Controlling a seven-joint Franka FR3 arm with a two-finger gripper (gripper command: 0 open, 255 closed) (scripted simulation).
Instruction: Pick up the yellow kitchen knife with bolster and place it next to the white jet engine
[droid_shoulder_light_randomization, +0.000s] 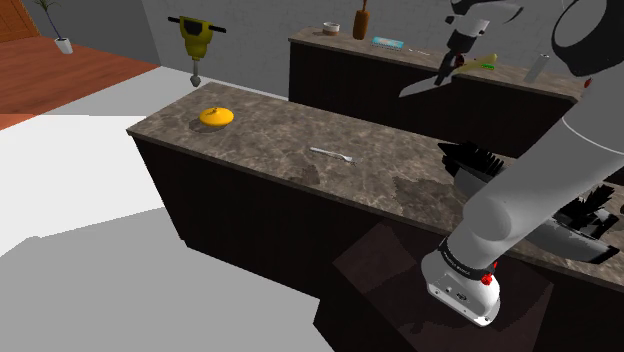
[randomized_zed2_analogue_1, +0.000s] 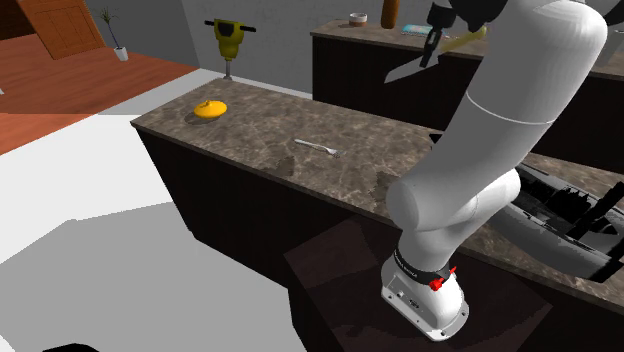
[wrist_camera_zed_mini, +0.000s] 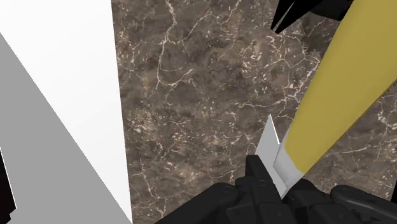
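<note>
My black gripper (droid_shoulder_light_randomization: 450, 66) is shut on the knife and holds it high above the marble counter (droid_shoulder_light_randomization: 300, 130). The grey blade (droid_shoulder_light_randomization: 424, 83) slants down toward the shoulder view's left, and the yellow handle (droid_shoulder_light_randomization: 477, 59) sticks out the other way. In the second exterior view the gripper (randomized_zed2_analogue_1: 432, 50) carries the knife (randomized_zed2_analogue_1: 405, 70) the same way. In the wrist view the fingers (wrist_camera_zed_mini: 257, 184) clasp the pale bolster (wrist_camera_zed_mini: 280, 159), and the yellow handle (wrist_camera_zed_mini: 337, 95) runs away from them. The jet engine (randomized_zed2_analogue_1: 565, 210), drawn dark, lies on the counter's right end, partly behind the arm.
On the counter lie an orange dome-shaped object (droid_shoulder_light_randomization: 216, 116) and a small grey utensil (droid_shoulder_light_randomization: 330, 153). A yellow jackhammer (droid_shoulder_light_randomization: 194, 40) stands behind it. The back counter (droid_shoulder_light_randomization: 400, 60) carries a bowl (droid_shoulder_light_randomization: 330, 28), a brown bottle (droid_shoulder_light_randomization: 360, 20) and other small items.
</note>
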